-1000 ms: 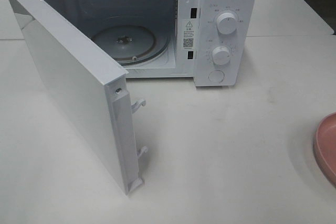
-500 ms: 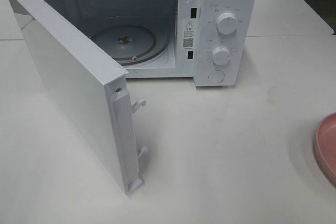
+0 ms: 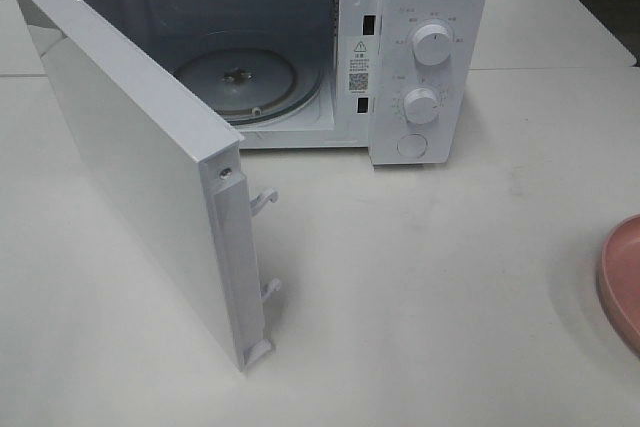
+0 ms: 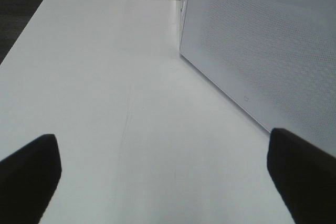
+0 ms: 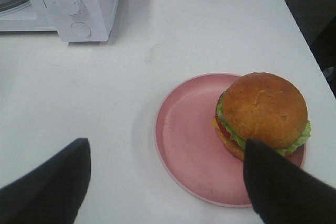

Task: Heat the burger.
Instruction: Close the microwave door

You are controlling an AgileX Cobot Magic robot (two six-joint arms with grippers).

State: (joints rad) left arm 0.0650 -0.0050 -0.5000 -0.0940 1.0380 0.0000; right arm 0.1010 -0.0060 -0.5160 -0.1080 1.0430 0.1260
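The burger (image 5: 262, 111), with a golden-brown bun, lettuce and tomato, sits on the far side of a round pink plate (image 5: 184, 140) in the right wrist view. My right gripper (image 5: 165, 182) hangs open above the plate's near part, one dark finger (image 5: 273, 182) just in front of the burger, not touching it. The white microwave (image 3: 430, 7) stands at the back with its door (image 3: 130, 147) swung wide open to the left and a bare glass turntable (image 3: 235, 77) inside. My left gripper (image 4: 163, 182) is open over the bare table beside the door's outer face (image 4: 262, 40). Neither gripper shows in the high view.
Only an edge of the pink plate (image 3: 622, 272) shows at the right border of the high view. The open door juts far out over the table's left half. Two dials (image 3: 432, 42) and a button sit on the microwave's right panel. White table (image 3: 420, 287) lies between microwave and plate.
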